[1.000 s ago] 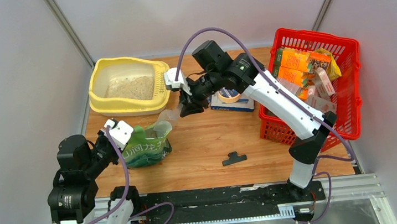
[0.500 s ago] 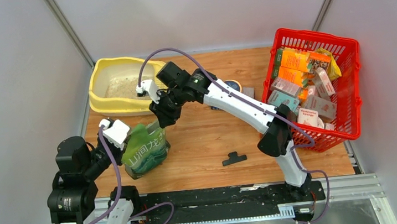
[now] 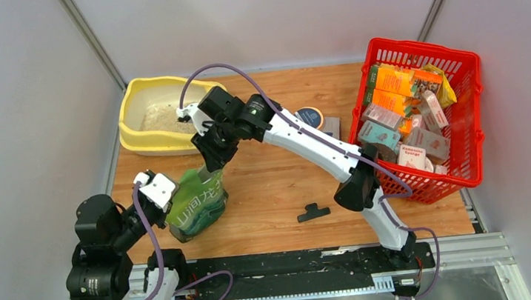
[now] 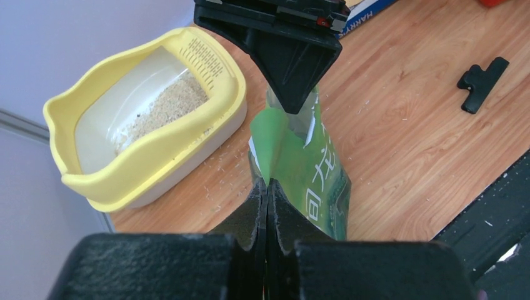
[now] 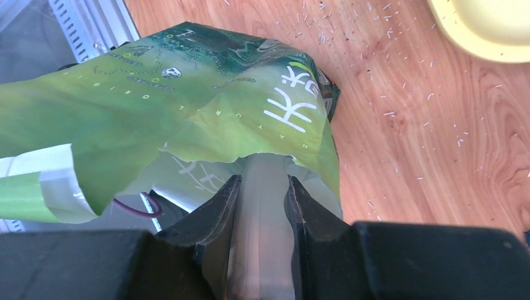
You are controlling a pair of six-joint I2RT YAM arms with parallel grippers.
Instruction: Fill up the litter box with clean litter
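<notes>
The litter box (image 3: 129, 110) is a pale yellow tray at the table's far left, with a layer of beige clean litter (image 3: 162, 118) inside; the left wrist view shows the same rim (image 4: 156, 150) and granules (image 4: 165, 106). The green litter pouch (image 3: 197, 202) stands upright in front of the box. My left gripper (image 4: 267, 184) is shut on the pouch's near side fold. My right gripper (image 5: 262, 181) reaches down from above (image 3: 211, 159) and holds a translucent scoop in the pouch's mouth. The pouch (image 5: 187, 94) fills the right wrist view. Its opening is visible.
A red basket (image 3: 415, 43) of orange and pink cartons stands at the right. A black clip (image 3: 314, 211) lies on the wood near the front. A tape roll on a blue book (image 3: 311, 115) sits at mid-back. Spilled granules (image 5: 400, 112) dot the table beside the box.
The right arm has swung left and nearer with the scoop, and the pouch still stands upright. The left gripper has drawn back slightly, still gripping.
</notes>
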